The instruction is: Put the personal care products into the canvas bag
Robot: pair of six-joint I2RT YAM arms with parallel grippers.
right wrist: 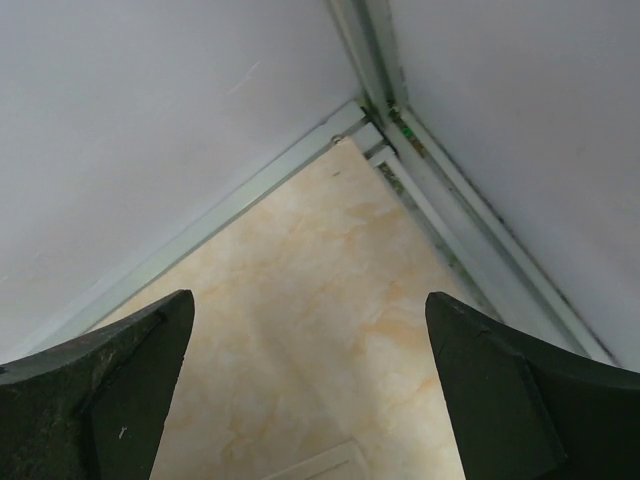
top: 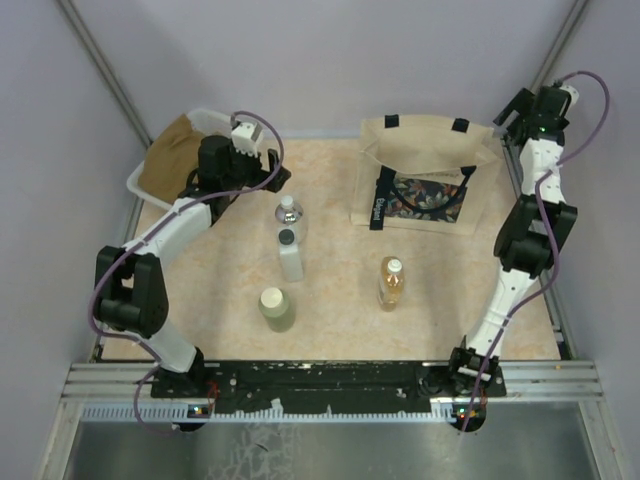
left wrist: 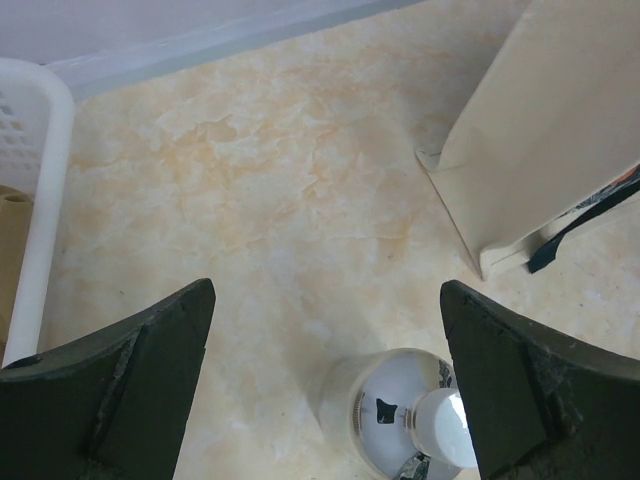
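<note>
Four bottles stand on the table: a clear one with a white cap [top: 289, 215], a white one with a black cap [top: 290, 256], a pale green one with a cream cap [top: 276, 309] and an amber one with a white cap [top: 391, 283]. The beige canvas bag [top: 425, 172] stands upright at the back right, mouth up. My left gripper [top: 274, 174] is open and empty, just behind and above the clear bottle [left wrist: 400, 412], which shows near its right finger [left wrist: 520, 390]. My right gripper [top: 507, 118] is open and empty, high beside the bag's right end.
A white plastic tub [top: 205, 122] with brown cloth [top: 170, 155] sits at the back left, its white rim [left wrist: 40, 200] in the left wrist view. The bag's side [left wrist: 550, 130] shows there too. Walls and a metal rail [right wrist: 450, 190] close the back right corner.
</note>
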